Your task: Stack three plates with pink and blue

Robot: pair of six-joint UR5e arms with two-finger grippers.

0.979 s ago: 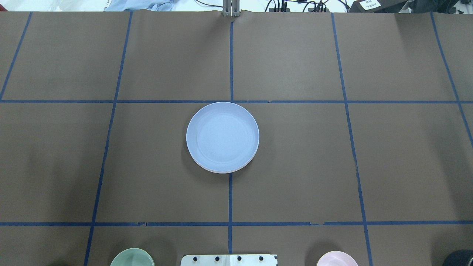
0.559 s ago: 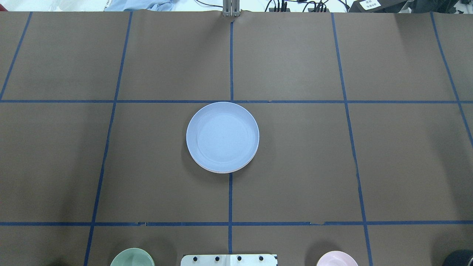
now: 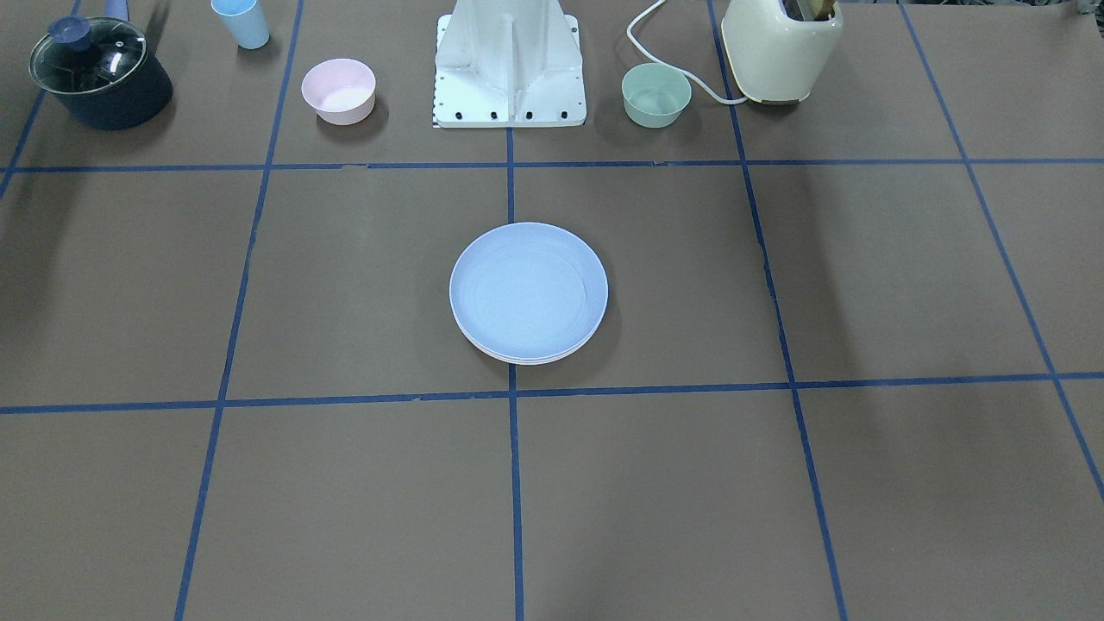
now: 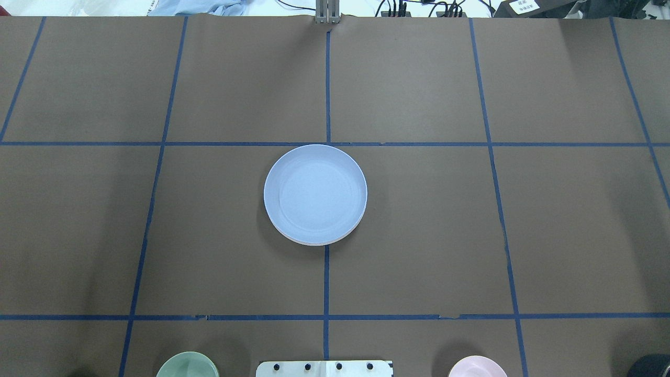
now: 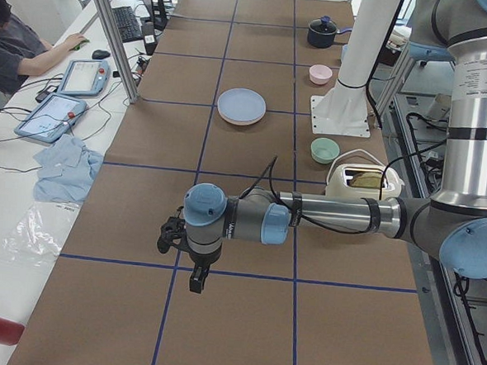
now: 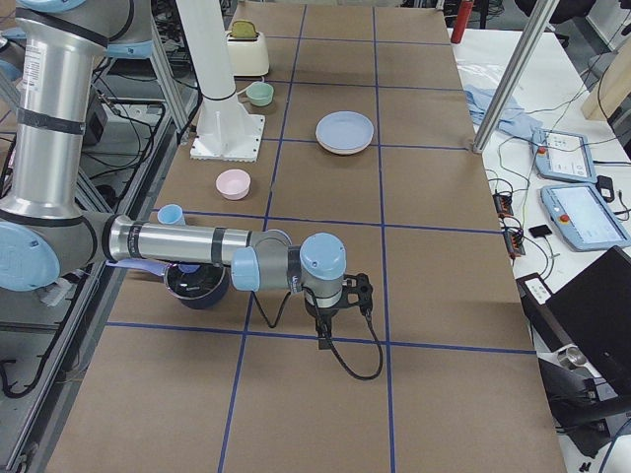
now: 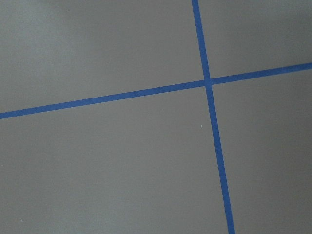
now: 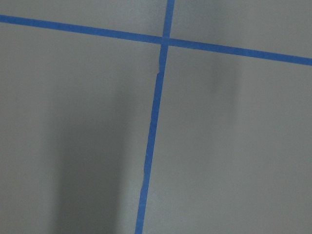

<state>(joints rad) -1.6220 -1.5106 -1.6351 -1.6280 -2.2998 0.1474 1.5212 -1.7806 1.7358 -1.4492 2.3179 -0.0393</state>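
The light blue plate (image 4: pixel 315 193) lies on top of a stack at the table's middle, also in the front view (image 3: pixel 528 289). Thin pale rims of plates beneath it (image 3: pixel 526 356) show at its near edge; their colours are too faint to tell apart. My left gripper (image 5: pixel 194 280) hangs over bare table far from the stack, in the exterior left view only. My right gripper (image 6: pixel 323 333) hangs over bare table at the other end, in the exterior right view only. I cannot tell whether either is open or shut. Both wrist views show only brown table and blue tape.
Along the robot's side stand a small pink bowl (image 3: pixel 338 89), a green bowl (image 3: pixel 655 94), a light blue cup (image 3: pixel 241 21), a dark lidded pot (image 3: pixel 99 72) and a cream toaster (image 3: pixel 780 47) beside the white base (image 3: pixel 509 60).
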